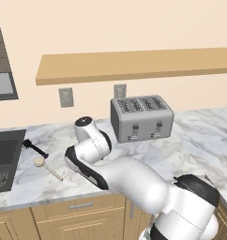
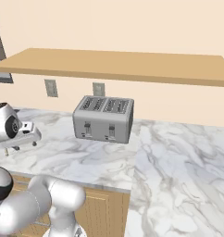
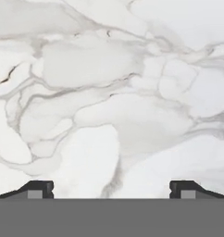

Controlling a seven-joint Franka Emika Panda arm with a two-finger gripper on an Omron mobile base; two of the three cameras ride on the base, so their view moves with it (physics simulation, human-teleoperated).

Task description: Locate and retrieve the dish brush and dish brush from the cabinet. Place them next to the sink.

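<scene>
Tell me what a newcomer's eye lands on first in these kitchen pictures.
The grey four-slot toaster stands against the wall on the marble counter, beneath a long wooden shelf. Left of it, the black brush and the pale wooden brush lie on the counter beside the dark sink. The hand is open, over bare marble.

Two dish brushes: black, pale wood. One sink. One toaster. Two wall outlets.
</scene>
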